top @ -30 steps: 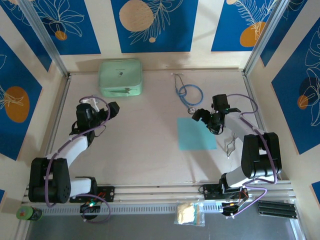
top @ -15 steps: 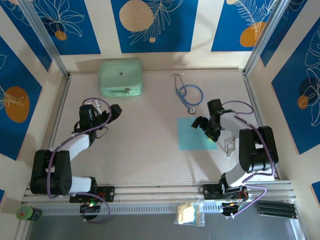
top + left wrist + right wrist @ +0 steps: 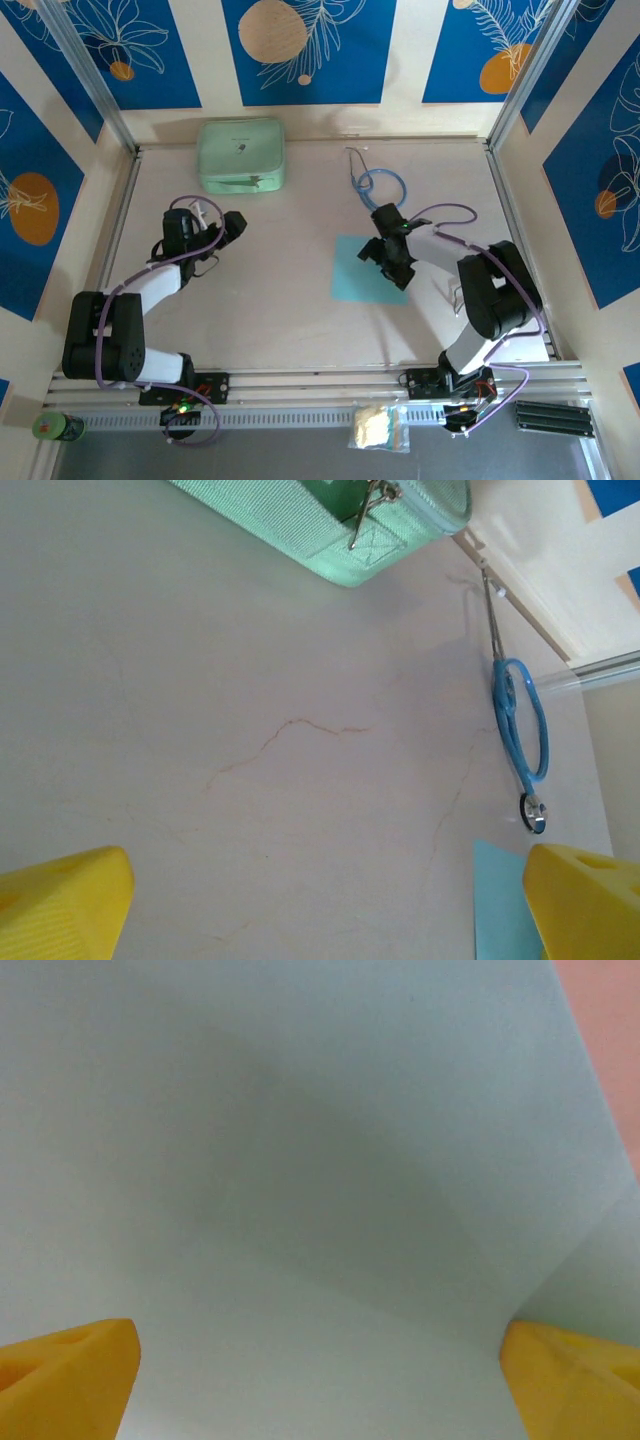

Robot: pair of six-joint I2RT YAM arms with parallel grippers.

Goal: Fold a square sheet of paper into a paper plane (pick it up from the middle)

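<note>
Item 1. Bench: pale, faintly veined top, framed by metal rails, with blue-and-cream patterned walls on three sides.

Item 2. Case: mint green with rounded corners, lying flat at the far left of the bench. The left wrist view shows its zip edge and pull.

Item 3. Square sheet of paper: light blue and plain, lying on the bench right of centre, near the stethoscope and well apart from the case. It is unfolded. Its far right part is under the right hand. In the right wrist view it spans the frame, with a soft shaded ridge running across it. One corner shows in the left wrist view.

Item 4. Stethoscope: blue tubing looped at the far right of the bench, just beyond the sheet.

Item 5. Right hand: fingers spread wide apart and holding nothing, set low over the sheet. Whether the tips touch the paper cannot be told.

Item 6. Left hand: fingers fully apart and empty, above bare bench on the left, near the case.

Item 7. Clear bag: on the front rail.

Item 8. Green-capped bottle: at the near left corner.
</note>
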